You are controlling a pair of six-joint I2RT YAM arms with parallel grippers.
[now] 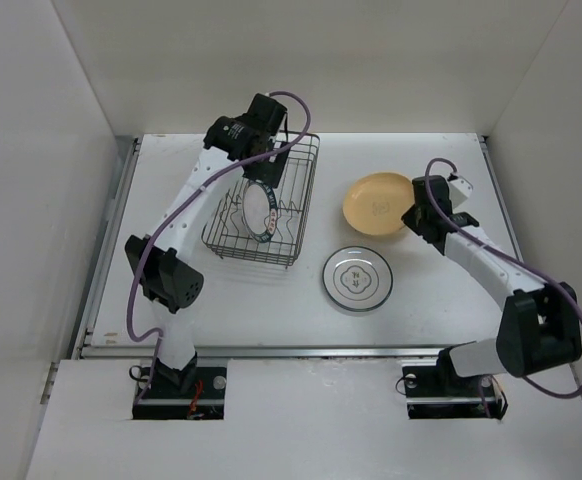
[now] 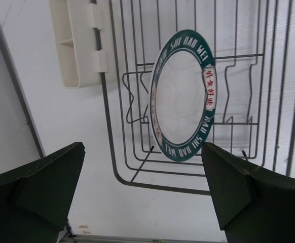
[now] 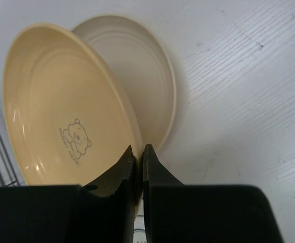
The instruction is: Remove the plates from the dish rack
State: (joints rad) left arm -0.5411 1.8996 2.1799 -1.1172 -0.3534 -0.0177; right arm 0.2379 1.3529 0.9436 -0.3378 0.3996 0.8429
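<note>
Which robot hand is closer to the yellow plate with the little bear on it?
The right. The right gripper pinches the rim of the yellow plate, while the left gripper hangs open over the dish rack, across the table.

"SHI HAO WEI" on plate [image 2: 183,96] rim
</note>
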